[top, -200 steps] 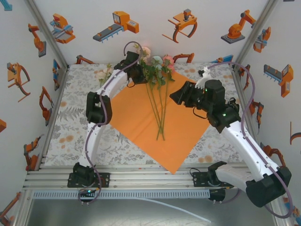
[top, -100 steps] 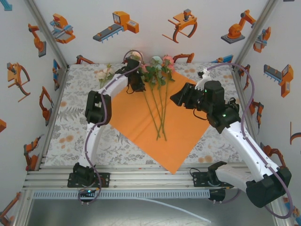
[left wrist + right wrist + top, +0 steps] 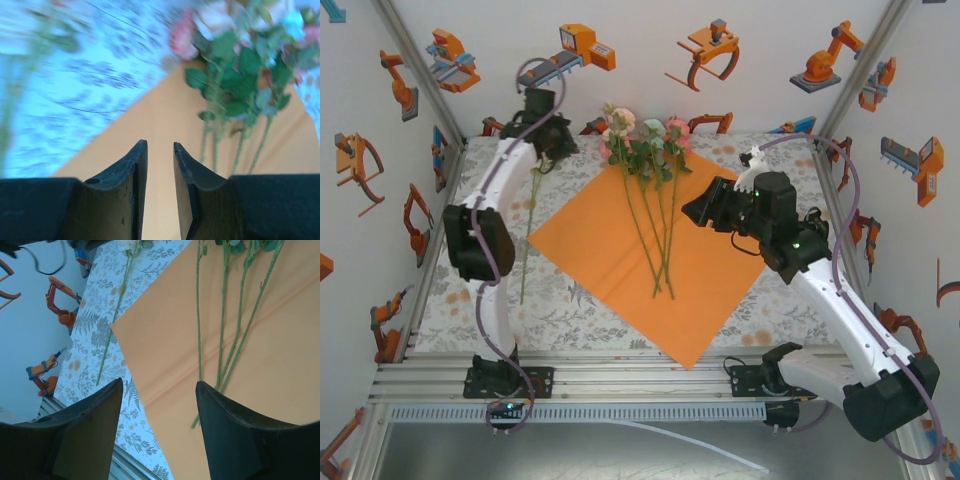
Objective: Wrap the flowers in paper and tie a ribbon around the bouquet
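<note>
Top external view took in the whole floral tablecloth [image 3: 470, 290], with the orange paper [image 3: 590, 240] lying flat as a diamond at its middle, one corner near and one far. The flowers [image 3: 645, 160] lay on the paper, heads at the far corner and stems running toward the near side. A single stem [image 3: 528, 240] lay apart on the cloth, left of the paper. The right wrist view gave the bare stems and the paper's left corner close up, with the right gripper [image 3: 159, 382] above them, fingers spread wide around nothing. The left wrist view, blurred, showed the leaves and pink heads, and the left gripper [image 3: 160, 145] with its fingers a narrow gap apart, holding nothing.
</note>
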